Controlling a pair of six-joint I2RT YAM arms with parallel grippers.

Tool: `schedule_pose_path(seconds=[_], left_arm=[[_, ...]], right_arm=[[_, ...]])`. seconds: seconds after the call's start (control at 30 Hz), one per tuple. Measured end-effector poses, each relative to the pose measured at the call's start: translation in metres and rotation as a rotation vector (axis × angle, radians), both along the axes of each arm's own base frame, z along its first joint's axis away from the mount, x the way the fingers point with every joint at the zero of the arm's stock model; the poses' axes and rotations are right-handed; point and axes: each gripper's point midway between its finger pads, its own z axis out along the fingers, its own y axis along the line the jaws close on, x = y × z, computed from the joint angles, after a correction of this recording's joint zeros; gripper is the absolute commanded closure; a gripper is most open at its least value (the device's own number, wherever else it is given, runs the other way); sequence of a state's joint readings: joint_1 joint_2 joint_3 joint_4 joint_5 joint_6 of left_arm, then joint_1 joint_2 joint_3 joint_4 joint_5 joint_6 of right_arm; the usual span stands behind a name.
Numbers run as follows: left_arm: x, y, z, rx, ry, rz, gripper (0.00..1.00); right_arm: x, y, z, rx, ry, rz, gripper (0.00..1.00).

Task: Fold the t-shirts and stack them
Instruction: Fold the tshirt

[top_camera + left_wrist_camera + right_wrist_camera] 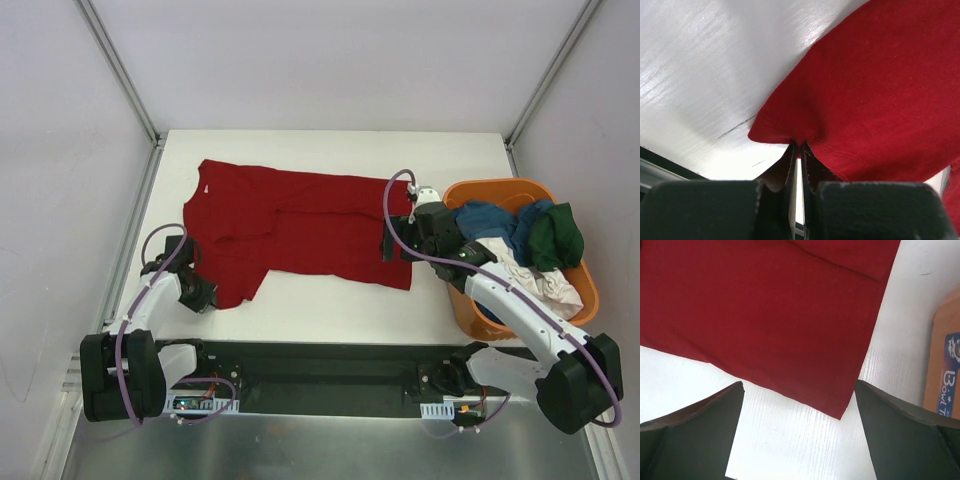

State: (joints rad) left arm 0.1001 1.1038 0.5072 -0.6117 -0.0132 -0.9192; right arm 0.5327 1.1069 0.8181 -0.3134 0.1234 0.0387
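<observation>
**Pinched at the left, gaping at the right**

Closest in, at the left gripper [799,150]: clamped flat together on a hemmed corner of the dark red t-shirt [875,85], with a small pucker of cloth nipped at the tips. Looks like a thin bite, right at the edge. Over at the right gripper [799,386]: spread wide, holding nothing, poised above the shirt's near-right corner, just beside the orange basket [478,312]. Lies spread across the table [330,305], with a lapped layer showing along the middle. Heaped in the basket: blue t-shirt [490,220], dark green t-shirt [558,236], white t-shirt [545,283].

To do this fold well: bring the right gripper straight down to straddle that corner, and close on hem rather than bare table. Lift both corners together and level, only high enough to clear the cloth beneath. Carry toward the far edge in step, to avoid a skewed crease. Go gently on the left; probably easy to lose so slight a pinch.
</observation>
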Motion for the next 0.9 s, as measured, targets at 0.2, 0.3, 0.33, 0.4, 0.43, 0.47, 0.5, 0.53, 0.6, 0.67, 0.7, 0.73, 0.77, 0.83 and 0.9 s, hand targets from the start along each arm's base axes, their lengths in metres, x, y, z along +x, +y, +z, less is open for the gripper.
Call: schedule_pose_path(seconds=[0.2, 0.3, 0.33, 0.4, 0.43, 0.47, 0.5, 0.53, 0.6, 0.67, 0.7, 0.73, 0.77, 0.83, 0.9], left_arm=[[0.009, 0.009, 0.003, 0.052, -0.057, 0.000, 1.00], [0.013, 0.015, 0.008, 0.090, -0.111, 0.007, 1.00], [0.014, 0.016, 0.010, 0.096, -0.125, 0.007, 1.00], [0.016, 0.019, 0.014, 0.110, -0.149, 0.007, 1.00], [0.017, 0.019, 0.015, 0.115, -0.155, 0.007, 1.00], [0.018, 0.020, 0.015, 0.118, -0.160, 0.007, 1.00], [0.018, 0.020, 0.015, 0.120, -0.160, 0.007, 1.00], [0.018, 0.020, 0.015, 0.121, -0.159, 0.005, 1.00], [0.018, 0.020, 0.015, 0.121, -0.159, 0.002, 1.00], [0.018, 0.021, 0.015, 0.123, -0.157, -0.003, 1.00], [0.018, 0.021, 0.014, 0.123, -0.156, -0.007, 1.00], [0.018, 0.021, 0.014, 0.123, -0.153, -0.011, 1.00], [0.018, 0.020, 0.013, 0.123, -0.153, -0.015, 1.00], [0.019, 0.020, 0.013, 0.119, -0.154, -0.021, 1.00], [0.020, 0.018, 0.012, 0.113, -0.154, -0.028, 1.00]], right_arm=[[-0.007, -0.002, -0.003, 0.016, 0.026, -0.023, 0.03], [-0.015, -0.003, -0.009, 0.008, 0.056, -0.031, 0.03], [-0.018, -0.003, -0.011, -0.002, 0.066, -0.032, 0.03], [-0.026, -0.002, -0.016, -0.025, 0.085, -0.034, 0.03], [-0.032, 0.002, -0.019, -0.033, 0.094, -0.019, 0.03], [-0.037, 0.004, -0.022, -0.042, 0.102, -0.012, 0.03], [-0.040, 0.005, -0.025, -0.050, 0.112, -0.011, 0.03], [-0.045, 0.006, -0.028, -0.060, 0.122, -0.012, 0.03], [-0.051, 0.004, -0.036, -0.074, 0.146, -0.034, 0.03], [-0.055, 0.000, -0.045, -0.085, 0.171, -0.067, 0.03], [-0.057, -0.002, -0.049, -0.090, 0.183, -0.079, 0.03], [-0.059, -0.005, -0.053, -0.096, 0.196, -0.090, 0.03], [-0.061, -0.006, -0.057, -0.104, 0.209, -0.099, 0.03], [-0.062, -0.008, -0.062, -0.116, 0.228, -0.111, 0.03], [-0.062, -0.008, -0.066, -0.125, 0.242, -0.116, 0.03]])
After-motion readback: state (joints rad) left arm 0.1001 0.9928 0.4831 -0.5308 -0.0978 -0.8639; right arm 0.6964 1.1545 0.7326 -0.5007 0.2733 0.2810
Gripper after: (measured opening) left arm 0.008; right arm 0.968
